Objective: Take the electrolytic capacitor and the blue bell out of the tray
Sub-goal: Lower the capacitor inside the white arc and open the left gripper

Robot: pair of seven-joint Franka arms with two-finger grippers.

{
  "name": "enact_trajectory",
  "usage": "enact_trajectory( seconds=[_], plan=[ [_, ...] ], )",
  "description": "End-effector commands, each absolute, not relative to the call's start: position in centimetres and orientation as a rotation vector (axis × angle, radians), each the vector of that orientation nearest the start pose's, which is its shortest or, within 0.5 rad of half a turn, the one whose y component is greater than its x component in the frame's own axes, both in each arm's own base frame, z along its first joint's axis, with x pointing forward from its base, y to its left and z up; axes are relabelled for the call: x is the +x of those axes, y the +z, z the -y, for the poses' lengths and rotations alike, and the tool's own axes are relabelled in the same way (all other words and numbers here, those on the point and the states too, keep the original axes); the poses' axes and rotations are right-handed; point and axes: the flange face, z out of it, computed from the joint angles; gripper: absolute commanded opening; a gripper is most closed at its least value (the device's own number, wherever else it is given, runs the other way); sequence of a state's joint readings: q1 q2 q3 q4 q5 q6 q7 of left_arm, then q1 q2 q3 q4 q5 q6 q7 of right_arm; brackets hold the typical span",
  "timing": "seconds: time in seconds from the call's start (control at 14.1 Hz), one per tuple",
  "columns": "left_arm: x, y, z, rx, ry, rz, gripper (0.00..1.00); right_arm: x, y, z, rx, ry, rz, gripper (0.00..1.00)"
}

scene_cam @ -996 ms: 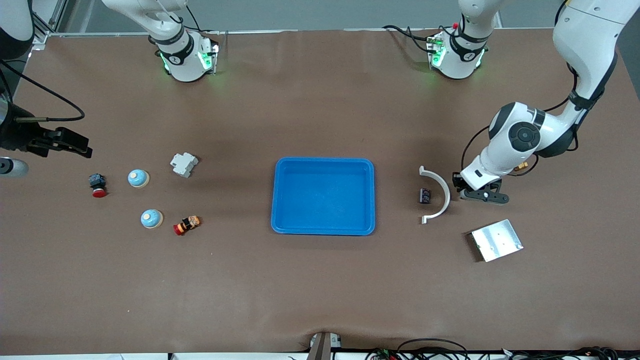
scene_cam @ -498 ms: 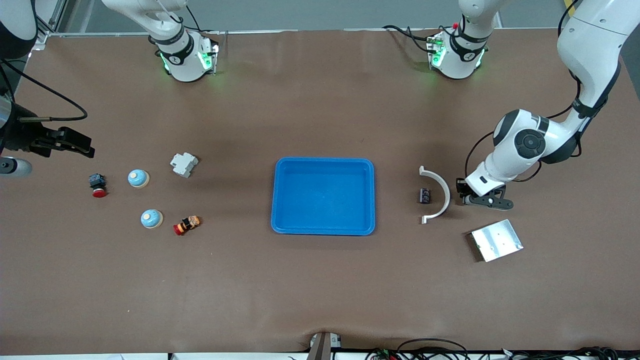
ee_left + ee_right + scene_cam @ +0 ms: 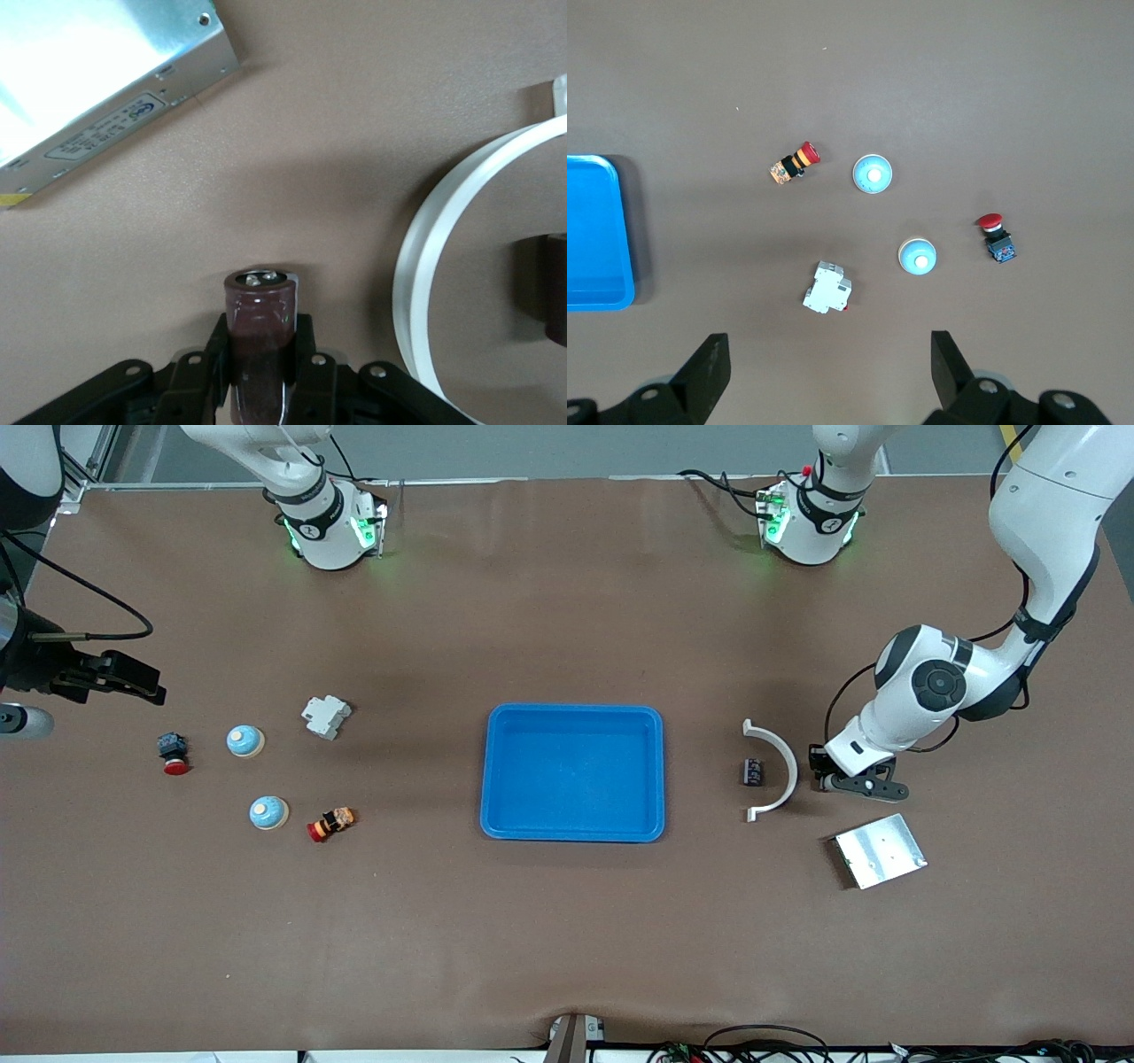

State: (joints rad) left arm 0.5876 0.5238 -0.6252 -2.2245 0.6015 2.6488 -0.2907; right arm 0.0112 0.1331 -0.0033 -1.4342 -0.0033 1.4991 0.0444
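My left gripper (image 3: 856, 779) is shut on a dark maroon capacitor (image 3: 260, 305), low over the table between the white arc and the metal box. A second dark capacitor (image 3: 753, 771) stands inside the arc's curve and shows at the edge of the left wrist view (image 3: 556, 288). Two pale blue bells (image 3: 244, 740) (image 3: 267, 812) sit toward the right arm's end; the right wrist view shows them too (image 3: 918, 257) (image 3: 873, 173). My right gripper (image 3: 120, 679) is open and empty, held high over the table edge at that end.
A blue tray (image 3: 574, 714) lies mid-table. A white curved strip (image 3: 785, 760) and a metal box (image 3: 880, 850) flank my left gripper. A white breaker (image 3: 325, 716) and two red push buttons (image 3: 173, 753) (image 3: 330, 824) lie beside the bells.
My left gripper has shifted slightly with the capacitor, toward the metal box. The right arm has barely moved.
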Motion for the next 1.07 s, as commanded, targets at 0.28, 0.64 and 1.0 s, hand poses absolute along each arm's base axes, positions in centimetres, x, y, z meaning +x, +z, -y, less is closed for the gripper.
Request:
enact_trajectory(
  seconds=[0.28, 0.64, 1.0],
  plan=[
    [54.94, 17.78, 4.51, -3.141, -0.13, -0.352, 0.0, 58.51, 60.94, -0.62, -3.128, 0.109, -0.078, 1.0],
    [54.95, 17.48, 4.55, -3.148, -0.124, -0.341, 0.58, 58.45, 60.94, -0.27, -3.127, 0.111, -0.088, 1.0],
    [55.09, 17.87, 5.19, -3.14, -0.145, -0.253, 1.0, 58.45, 60.94, -0.19, -3.128, 0.111, -0.088, 1.0]
  ],
)
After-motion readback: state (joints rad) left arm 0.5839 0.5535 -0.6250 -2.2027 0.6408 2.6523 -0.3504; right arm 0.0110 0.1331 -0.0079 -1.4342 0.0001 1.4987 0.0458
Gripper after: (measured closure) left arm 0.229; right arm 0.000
